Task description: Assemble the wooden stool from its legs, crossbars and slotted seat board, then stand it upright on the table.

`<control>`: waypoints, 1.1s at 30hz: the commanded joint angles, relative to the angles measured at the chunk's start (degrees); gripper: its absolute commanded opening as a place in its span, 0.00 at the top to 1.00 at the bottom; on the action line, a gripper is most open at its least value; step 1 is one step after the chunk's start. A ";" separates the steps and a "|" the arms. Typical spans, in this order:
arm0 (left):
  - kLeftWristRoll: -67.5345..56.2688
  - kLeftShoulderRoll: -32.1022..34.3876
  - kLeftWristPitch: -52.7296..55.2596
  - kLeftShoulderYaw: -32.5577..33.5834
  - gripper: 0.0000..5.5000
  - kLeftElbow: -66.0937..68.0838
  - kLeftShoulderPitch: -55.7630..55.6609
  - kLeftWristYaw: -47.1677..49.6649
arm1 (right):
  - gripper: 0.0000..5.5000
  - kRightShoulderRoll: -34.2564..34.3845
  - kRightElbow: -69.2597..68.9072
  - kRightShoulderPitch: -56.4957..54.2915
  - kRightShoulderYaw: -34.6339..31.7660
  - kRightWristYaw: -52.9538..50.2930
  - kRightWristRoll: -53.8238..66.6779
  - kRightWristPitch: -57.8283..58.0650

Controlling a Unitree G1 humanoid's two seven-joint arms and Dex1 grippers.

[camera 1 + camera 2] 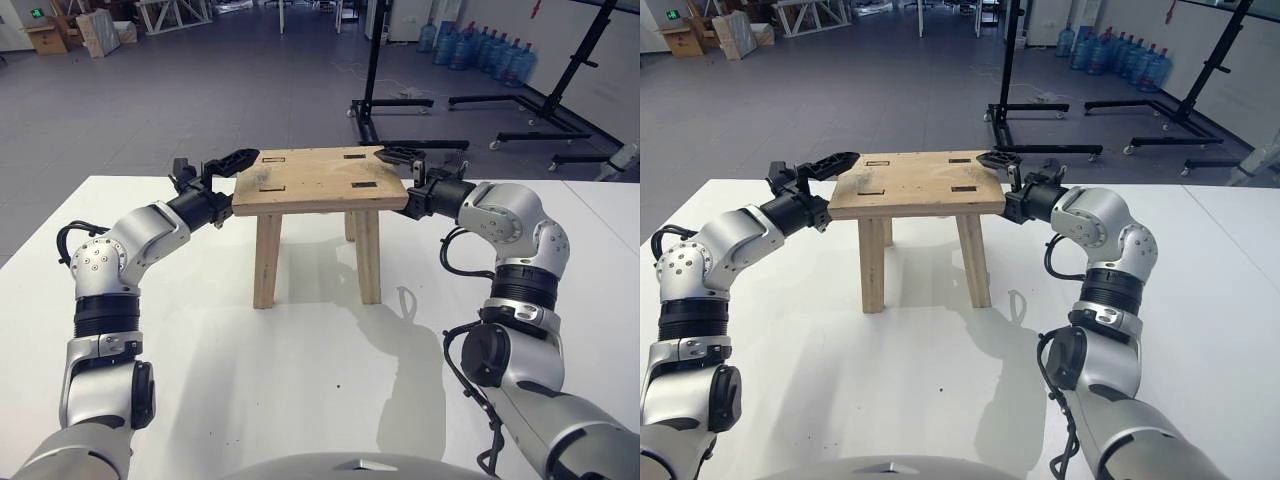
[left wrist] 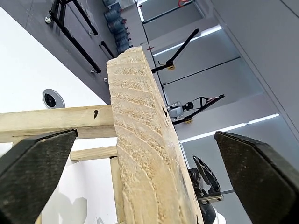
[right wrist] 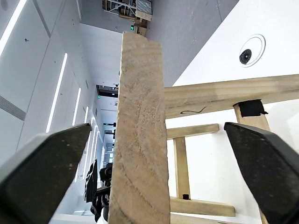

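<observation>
**Status: stool upright, both claws spread around the seat ends**

The white table (image 1: 300,400) carries the stool (image 1: 318,215), which stands on its legs (image 1: 266,262) near the far middle. It looks fully assembled.

The slotted seat board (image 1: 315,180) lies level on top. The crossbars (image 3: 191,131) run between the legs below it.

The left gripper (image 1: 235,185) brackets the board's left end, one finger above and one below. The wrist view shows a clear gap on each side, so it grips nothing.

The right gripper (image 1: 398,182) mirrors this at the right end, equally wide and empty.

Judgement: the arms flank the board symmetrically so that the stool can be caught or steadied if it tips. The slots (image 1: 364,186) appear filled.
</observation>
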 commanded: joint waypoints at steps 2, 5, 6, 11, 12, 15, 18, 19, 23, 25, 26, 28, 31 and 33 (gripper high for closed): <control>2.53 -4.29 4.89 -3.13 0.02 1.14 -0.67 0.28 | 0.02 1.51 -0.22 -1.70 5.66 1.21 2.56 0.02; 3.15 -4.69 5.28 -2.67 0.02 1.55 -1.09 0.09 | 0.02 0.65 -0.18 -1.42 6.76 1.85 2.94 -0.70; 3.29 -4.77 5.39 -2.54 0.02 1.60 -1.15 0.03 | 0.02 0.48 -0.28 -1.25 7.05 1.97 3.07 -0.87; 3.88 -4.54 5.76 -1.36 0.02 1.75 -1.19 -0.36 | 0.02 -0.95 -0.03 -0.38 7.97 2.80 3.08 -1.34; 3.98 -4.52 5.84 -1.08 0.02 1.83 -1.28 -0.41 | 0.02 -1.17 0.08 -0.31 8.07 3.00 3.05 -1.40; 4.68 -4.47 6.14 -0.46 0.02 2.47 -1.45 -0.83 | 0.02 -1.97 0.96 -0.10 8.34 3.86 2.64 -1.47; 4.98 -4.18 6.56 0.35 0.02 2.75 -1.34 -0.88 | 0.02 -3.14 1.79 0.15 8.37 4.72 2.29 -1.43; 5.02 -4.00 6.72 0.70 0.02 2.69 -1.29 -0.79 | 0.02 -3.71 2.23 0.14 8.35 5.14 2.07 -1.29; 5.37 -2.45 7.44 2.80 0.02 3.05 -1.22 -1.12 | 0.02 -6.95 4.60 -0.43 8.02 7.33 0.80 -0.76; 5.52 -2.14 7.83 3.69 0.02 3.03 -1.03 -1.12 | 0.02 -8.05 5.56 -0.81 8.02 8.32 0.35 -0.59; 5.58 -1.92 8.04 4.19 0.02 2.98 -0.89 -1.12 | 0.02 -8.63 6.17 -0.88 7.97 8.84 -0.09 -0.41; 5.93 -1.38 8.34 5.17 0.02 3.13 -0.65 -1.26 | 0.02 -9.51 7.29 -0.97 7.83 9.87 -0.95 0.04; 6.65 -0.95 8.81 6.28 0.02 3.54 -0.46 -1.48 | 0.02 -10.50 8.55 -0.96 7.40 11.02 -2.29 0.68; 6.94 -0.38 9.09 7.25 0.02 3.67 -0.30 -1.60 | 0.02 -11.89 9.63 -0.95 6.69 12.16 -3.49 0.92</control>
